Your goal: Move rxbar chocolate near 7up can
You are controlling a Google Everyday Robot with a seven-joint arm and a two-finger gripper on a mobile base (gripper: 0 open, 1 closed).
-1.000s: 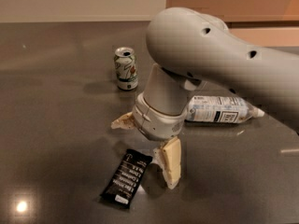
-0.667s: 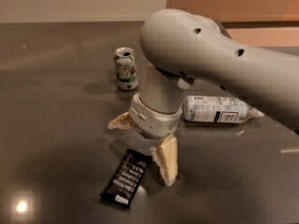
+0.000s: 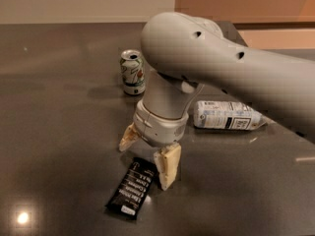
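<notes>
The rxbar chocolate is a flat black wrapper with white lettering, lying on the dark table at the front, angled toward the lower left. My gripper hangs just above and behind the bar's upper end, open, with one tan finger to the bar's right and the other to its upper left. It holds nothing. The 7up can stands upright farther back on the table, well apart from the bar.
A clear plastic bottle with a white label lies on its side to the right of my wrist. My large grey arm crosses the right half of the view. The dark table reflects a light spot at front left.
My arm and gripper have shifted slightly to the left, so the fingers sit more over the bar's upper end. The bar, can and bottle have not moved.
</notes>
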